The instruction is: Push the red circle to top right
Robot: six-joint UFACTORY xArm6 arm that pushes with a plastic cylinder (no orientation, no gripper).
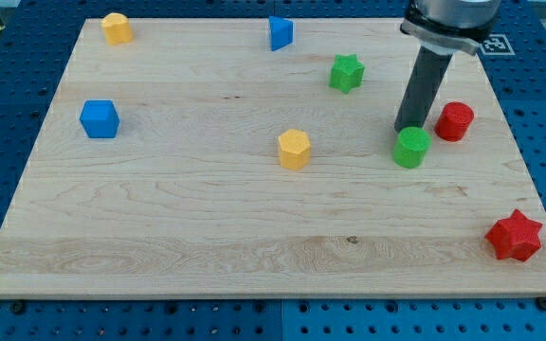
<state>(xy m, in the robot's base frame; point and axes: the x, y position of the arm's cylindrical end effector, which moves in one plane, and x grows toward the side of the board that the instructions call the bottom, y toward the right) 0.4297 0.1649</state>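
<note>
Bare rod tip (407,129) behind green round block (411,147), holding nothing, left of red circle block (454,121); best repositioned below-left, pushing toward wooden board (207,237) top right.

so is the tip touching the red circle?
No. My tip sits left of the red circle, board showing between them, right behind the green circle.

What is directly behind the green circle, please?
My tip stands right behind the green circle, whose top edge hides its very end. The red circle sits to the view's right.
</note>
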